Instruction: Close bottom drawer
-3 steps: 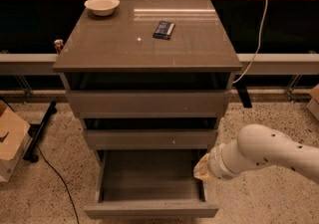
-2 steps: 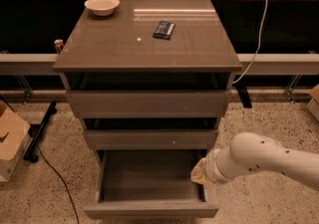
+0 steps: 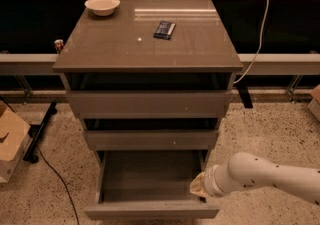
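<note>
The bottom drawer (image 3: 150, 211) of the grey-brown cabinet is pulled far out, its shallow empty box open to view and its slim front panel near the lower edge of the camera view. My gripper (image 3: 199, 185) is at the end of the white arm coming in from the right. It sits low by the drawer's right side wall, just behind the front panel's right end. The fingertips are in view.
The middle drawer (image 3: 150, 139) and top drawer (image 3: 149, 103) stick out a little. On the cabinet top (image 3: 100, 44) lie a white bowl (image 3: 102, 5) and a dark packet (image 3: 164, 29). A cardboard box (image 3: 11, 139) and black cable (image 3: 55, 174) lie on the floor left.
The arm has moved down, bringing the gripper closer to the bottom drawer's right front corner. The drawer has not visibly moved.
</note>
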{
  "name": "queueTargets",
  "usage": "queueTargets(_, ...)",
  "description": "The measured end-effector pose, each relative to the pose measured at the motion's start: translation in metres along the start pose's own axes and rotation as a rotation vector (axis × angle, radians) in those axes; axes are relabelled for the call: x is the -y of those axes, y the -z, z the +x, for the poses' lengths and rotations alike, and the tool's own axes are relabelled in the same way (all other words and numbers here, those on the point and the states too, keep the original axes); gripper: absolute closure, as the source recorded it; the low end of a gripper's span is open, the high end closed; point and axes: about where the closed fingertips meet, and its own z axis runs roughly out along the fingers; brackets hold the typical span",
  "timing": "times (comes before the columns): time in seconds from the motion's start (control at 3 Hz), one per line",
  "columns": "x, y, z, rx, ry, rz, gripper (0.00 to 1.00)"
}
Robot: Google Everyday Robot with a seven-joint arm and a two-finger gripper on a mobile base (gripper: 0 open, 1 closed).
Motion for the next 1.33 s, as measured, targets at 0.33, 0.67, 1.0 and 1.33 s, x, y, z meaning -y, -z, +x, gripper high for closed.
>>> queueTargets(0.33,-0.02,-0.05,0.031,0.05,-0.066,-0.05,1.0)
queueTargets(0.67,-0.023,-0.052,0.031,0.051,-0.069,-0.056,1.0)
queueTargets(1.0,-0.025,-0.075,0.039,0.025,-0.071,-0.06,1.0)
queueTargets(1.33,-0.029,-0.105,0.057,0.029,-0.092,-0.068,1.0)
